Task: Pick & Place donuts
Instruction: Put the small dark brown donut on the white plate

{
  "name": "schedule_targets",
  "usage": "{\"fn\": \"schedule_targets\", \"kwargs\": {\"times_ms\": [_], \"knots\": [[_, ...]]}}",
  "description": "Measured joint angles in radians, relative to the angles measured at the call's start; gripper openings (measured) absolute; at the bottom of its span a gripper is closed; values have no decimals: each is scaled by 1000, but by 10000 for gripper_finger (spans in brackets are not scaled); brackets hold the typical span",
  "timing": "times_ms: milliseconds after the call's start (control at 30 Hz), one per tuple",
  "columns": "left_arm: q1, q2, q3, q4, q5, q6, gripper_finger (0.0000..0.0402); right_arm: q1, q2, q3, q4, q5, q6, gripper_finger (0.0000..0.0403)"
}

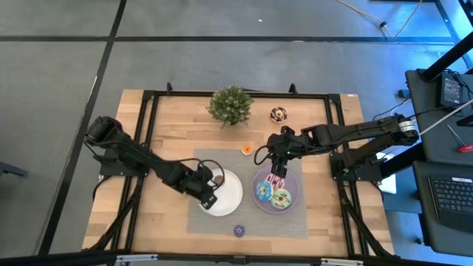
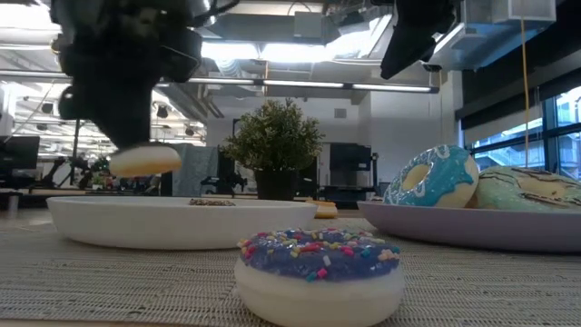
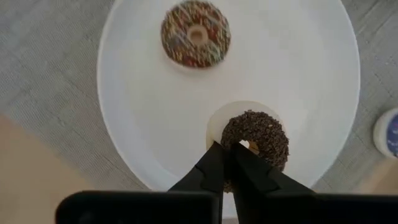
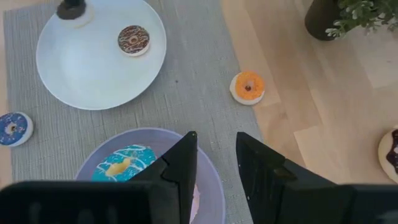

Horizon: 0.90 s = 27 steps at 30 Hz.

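Left tool (image 3: 227,163) pinches dark mini donut (image 3: 255,139) above white plate (image 3: 298,81); one mini (image 3: 195,33) lies there. Right tool (image 4: 214,163) open above purple plate (image 1: 294,205), holding blue (image 1: 263,193), green (image 1: 281,199), pink. Left on surface: orange (image 1: 247,149), purple (image 1: 239,230), chocolate (image 1: 278,114).

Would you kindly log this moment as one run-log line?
left claw: shut on dark brown mini donut, above white plate | right claw: open over purple plate

dark brown mini donut (image 3: 256,138) gripped above plate (image 3: 311,74)
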Motion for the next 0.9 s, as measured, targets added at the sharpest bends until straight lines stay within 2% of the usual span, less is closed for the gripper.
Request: {"fn": "schedule_targets", "kwargs": {"times_ms": [233, 333, 900], "knots": [[64, 13, 0, -30, -1, 64, 22, 0, 0, 0, 0, 0, 0, 115], [85, 34, 1, -16, 40, 82, 20, 0, 0, 0, 0, 1, 1, 115], [88, 83, 0, -22, 90, 83, 24, 0, 0, 0, 0, 0, 2, 115]]}}
